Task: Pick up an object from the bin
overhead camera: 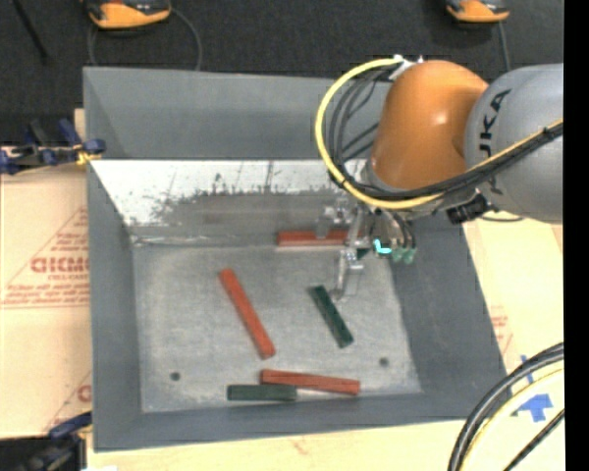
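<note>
hand hanging at the top end of the dark green stick

camera view: i am looking down on the hand, which is hanging right of centre in the bin, just at the upper end of a dark green stick. i cannot tell whether the hand is released or clenched, or whether it is touching the stick at all; the orange-covered wrist is hiding much of it.

i am taking the dark green stick as the piece in play, since it is lying nearest. it is lying flat on the bin floor, slanting from upper left to lower right, apart from everything else. it is looking like a short, straight, flat-sided bar, dark all over, with squared ends.

i am judging it to be light and stiff, probably smooth enough to slip or swivel if pinched near one end. i am thinking the safest hold is across its narrow width around the middle, so it is not tipping once lifted.

around it i am seeing a red stick by the back wall just beside the hand, a slanted red stick well to the left, and near the front a low red stick touching a second dark green stick.
</note>
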